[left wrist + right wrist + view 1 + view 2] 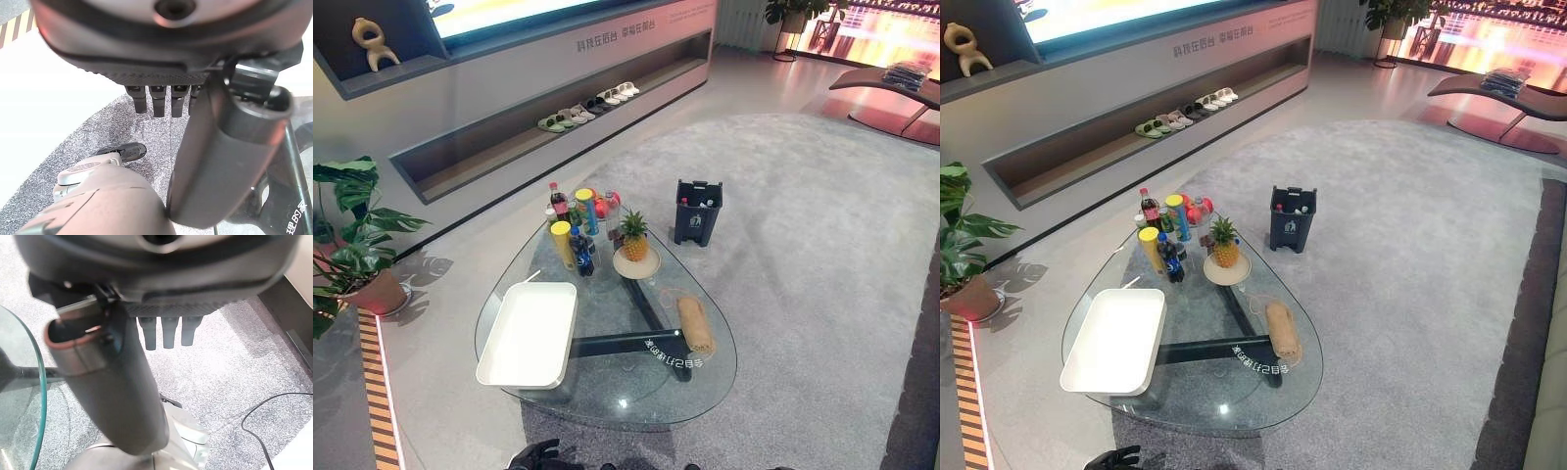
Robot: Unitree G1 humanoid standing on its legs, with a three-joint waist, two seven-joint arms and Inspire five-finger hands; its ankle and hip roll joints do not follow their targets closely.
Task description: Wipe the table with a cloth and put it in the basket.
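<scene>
A rolled tan cloth lies on the right side of the glass table, near its front. On the table's left part rests a white rectangular basket, holding nothing. Both hands hang low in front of the table, away from the cloth. My left hand is open, its fingers straight above the grey carpet; it also shows dark at the bottom edge. My right hand is open as well, fingers straight, beside the table's glass edge.
Bottles and cans stand clustered at the table's far end, beside a pineapple on a plate. A dark bin sits on the carpet beyond the table. A potted plant stands at the left.
</scene>
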